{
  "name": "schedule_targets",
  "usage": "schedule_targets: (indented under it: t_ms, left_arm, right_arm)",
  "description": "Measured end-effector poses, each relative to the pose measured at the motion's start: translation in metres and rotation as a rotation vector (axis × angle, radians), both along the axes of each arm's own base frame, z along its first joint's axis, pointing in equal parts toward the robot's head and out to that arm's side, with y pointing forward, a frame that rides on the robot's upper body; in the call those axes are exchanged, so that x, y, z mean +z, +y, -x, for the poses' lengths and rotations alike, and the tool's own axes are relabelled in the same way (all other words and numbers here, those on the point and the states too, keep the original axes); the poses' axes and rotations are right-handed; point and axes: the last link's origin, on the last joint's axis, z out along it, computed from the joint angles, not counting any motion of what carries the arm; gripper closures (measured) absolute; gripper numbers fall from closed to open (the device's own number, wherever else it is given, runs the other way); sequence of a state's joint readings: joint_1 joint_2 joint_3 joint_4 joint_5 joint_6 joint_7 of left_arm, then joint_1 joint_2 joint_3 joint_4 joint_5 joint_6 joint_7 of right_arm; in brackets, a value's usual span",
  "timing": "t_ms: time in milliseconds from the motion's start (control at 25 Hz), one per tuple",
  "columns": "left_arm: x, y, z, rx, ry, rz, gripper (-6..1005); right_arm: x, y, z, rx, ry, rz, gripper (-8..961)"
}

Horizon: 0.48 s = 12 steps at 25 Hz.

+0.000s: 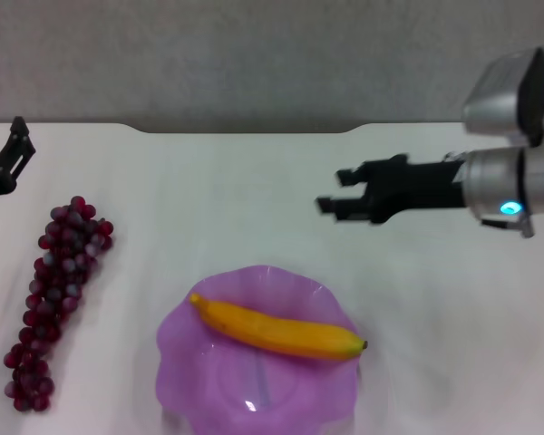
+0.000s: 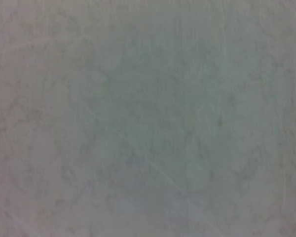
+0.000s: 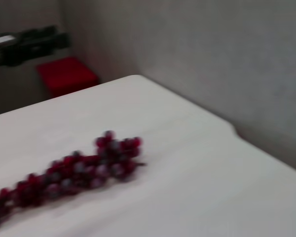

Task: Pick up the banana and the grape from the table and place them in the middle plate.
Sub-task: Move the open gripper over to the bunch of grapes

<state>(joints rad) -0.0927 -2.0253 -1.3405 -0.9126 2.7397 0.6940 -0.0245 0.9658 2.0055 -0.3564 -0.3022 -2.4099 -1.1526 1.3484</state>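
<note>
The yellow banana point(image 1: 276, 331) lies across the purple scalloped middle plate point(image 1: 177, 349) at the front centre of the white table point(image 1: 254, 199). The grape bunch point(image 1: 59, 281) lies on the table at the left, apart from the plate; it also shows in the right wrist view point(image 3: 74, 170). My right gripper point(image 1: 334, 190) is open and empty, held in the air above and behind the plate, pointing left. My left gripper point(image 1: 9, 159) is at the far left edge, just behind the top of the grapes. The left wrist view shows only bare grey wall.
A grey wall point(image 1: 254, 54) runs behind the table's notched far edge. In the right wrist view a red box point(image 3: 66, 74) and dark equipment point(image 3: 24, 44) stand beyond the table's far corner.
</note>
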Motion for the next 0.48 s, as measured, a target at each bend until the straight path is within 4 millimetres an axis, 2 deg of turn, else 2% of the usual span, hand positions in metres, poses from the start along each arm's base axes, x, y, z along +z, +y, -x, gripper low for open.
schedule_targets:
  t_ms: [120, 320, 480]
  left_arm:
    - [0.001, 0.0, 0.0, 0.001, 0.0, -0.002, 107]
    - [0.001, 0.001, 0.003, 0.009, 0.003, 0.0, 108]
    - [0.0, 0.002, 0.005, 0.016, 0.007, 0.003, 109]
  right_arm:
    - [0.016, 0.008, -0.011, -0.055, 0.007, -0.085, 232]
    - [0.052, 0.015, -0.04, -0.162, 0.07, -0.286, 464]
    - [0.083, 0.005, -0.063, -0.171, 0.161, -0.45, 642]
